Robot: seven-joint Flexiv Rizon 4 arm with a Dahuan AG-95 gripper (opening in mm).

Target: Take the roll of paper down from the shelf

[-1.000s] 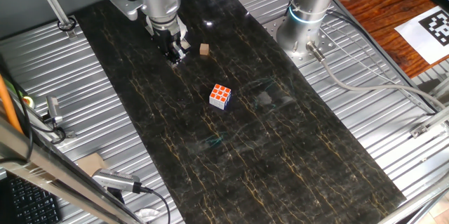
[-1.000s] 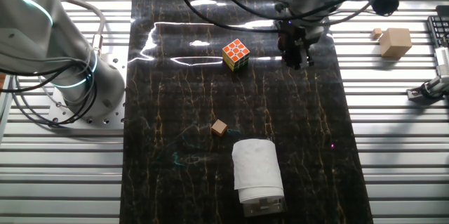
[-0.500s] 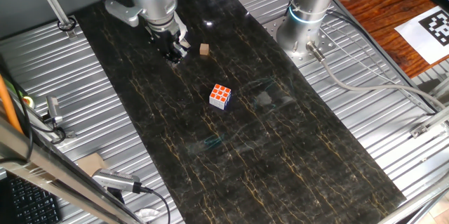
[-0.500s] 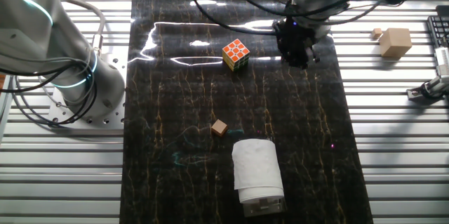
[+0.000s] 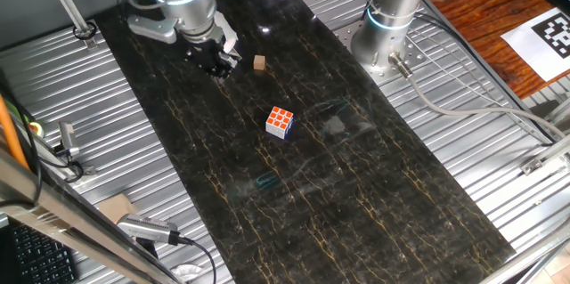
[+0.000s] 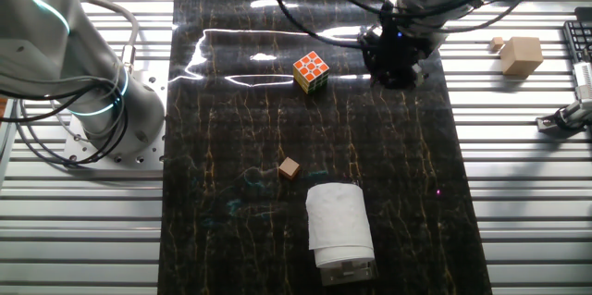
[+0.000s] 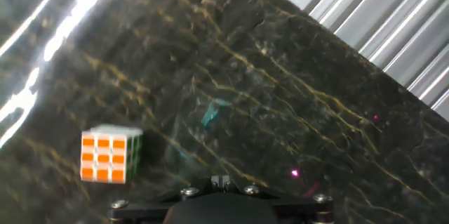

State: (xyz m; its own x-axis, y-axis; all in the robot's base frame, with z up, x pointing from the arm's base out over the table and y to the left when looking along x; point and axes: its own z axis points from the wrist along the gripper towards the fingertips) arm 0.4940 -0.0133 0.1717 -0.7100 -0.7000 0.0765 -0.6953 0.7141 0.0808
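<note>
The roll of paper [image 6: 339, 223] is a fat white cylinder lying on a small pale shelf [image 6: 349, 271] at the near end of the dark mat in the other fixed view. In the one fixed view I cannot see it. My gripper [image 6: 394, 74] hangs well above the far right of the mat, well away from the roll, with its fingers pressed together and nothing between them. It also shows in the one fixed view [image 5: 218, 64] and at the bottom edge of the hand view [image 7: 221, 180].
An orange-and-white puzzle cube [image 6: 312, 70] [image 5: 280, 122] [image 7: 109, 156] sits left of the gripper. A small tan wooden block [image 6: 289, 167] [image 5: 259, 63] lies between cube and roll. A second arm's base [image 6: 102, 115] stands left of the mat. A cardboard box [image 6: 521, 55] is on the ribbed table.
The arm has swung and tilted, so the hand has turned but stayed in about the same place. The roll, cube and block have not moved.
</note>
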